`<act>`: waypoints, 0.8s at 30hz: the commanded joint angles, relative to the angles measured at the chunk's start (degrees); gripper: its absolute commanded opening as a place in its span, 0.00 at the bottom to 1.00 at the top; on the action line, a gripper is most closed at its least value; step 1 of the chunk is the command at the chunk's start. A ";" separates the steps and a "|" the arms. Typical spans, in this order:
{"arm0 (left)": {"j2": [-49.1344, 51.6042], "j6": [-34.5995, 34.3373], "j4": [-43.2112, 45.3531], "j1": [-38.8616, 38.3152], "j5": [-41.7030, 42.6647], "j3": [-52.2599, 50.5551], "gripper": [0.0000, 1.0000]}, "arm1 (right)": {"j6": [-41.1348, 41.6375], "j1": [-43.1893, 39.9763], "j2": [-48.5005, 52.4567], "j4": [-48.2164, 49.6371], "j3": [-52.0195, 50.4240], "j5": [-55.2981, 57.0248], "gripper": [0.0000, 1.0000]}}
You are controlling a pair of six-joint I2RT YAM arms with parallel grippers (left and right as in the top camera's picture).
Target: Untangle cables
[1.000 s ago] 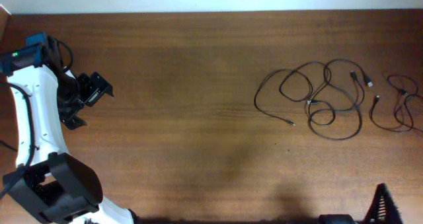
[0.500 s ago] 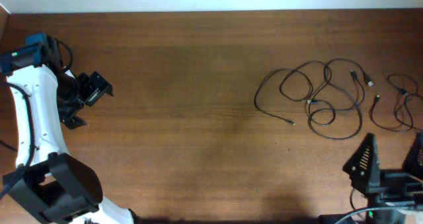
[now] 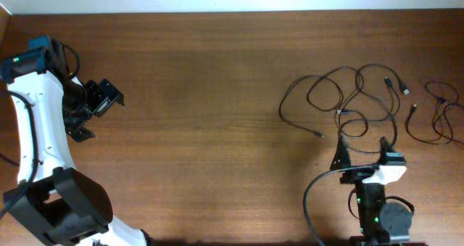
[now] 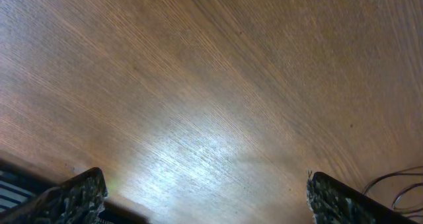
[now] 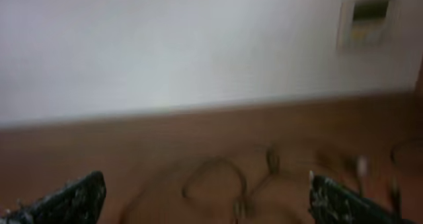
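Observation:
The cables point(image 3: 348, 101) are thin black cords lying looped together on the right side of the wooden table point(image 3: 217, 130). A separate thin cable point(image 3: 438, 112) lies at the far right edge. My right gripper point(image 3: 362, 150) is open and empty, just in front of the tangle's near loop. In the right wrist view the cables point(image 5: 231, 178) appear blurred ahead of the wide-open right gripper point(image 5: 205, 194). My left gripper point(image 3: 107, 97) is open and empty at the far left, well away from the cables. The left wrist view shows the left gripper point(image 4: 205, 194) over bare wood, with cable ends point(image 4: 396, 184) far off.
A white wall point(image 5: 198, 45) with a control panel point(image 5: 367, 16) stands behind the table's far edge. The left arm's white link and black base point(image 3: 58, 202) take up the front left corner. Thick black wires hang by the left arm's upper end point(image 3: 65, 57).
My right arm has come in from the bottom right edge and moved left and forward, up to the tangle's near loop. The left arm and the cables have not moved.

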 commanded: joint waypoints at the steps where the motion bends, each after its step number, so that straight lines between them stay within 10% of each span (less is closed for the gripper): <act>1: -0.13 0.33 0.15 0.20 -0.42 0.68 0.99 | -0.44 0.35 -0.44 -4.83 -0.28 -0.37 0.99; 24: 1.92 0.33 0.15 0.20 -0.42 0.68 0.99 | -0.44 0.31 -0.35 -5.07 -0.28 -0.39 0.99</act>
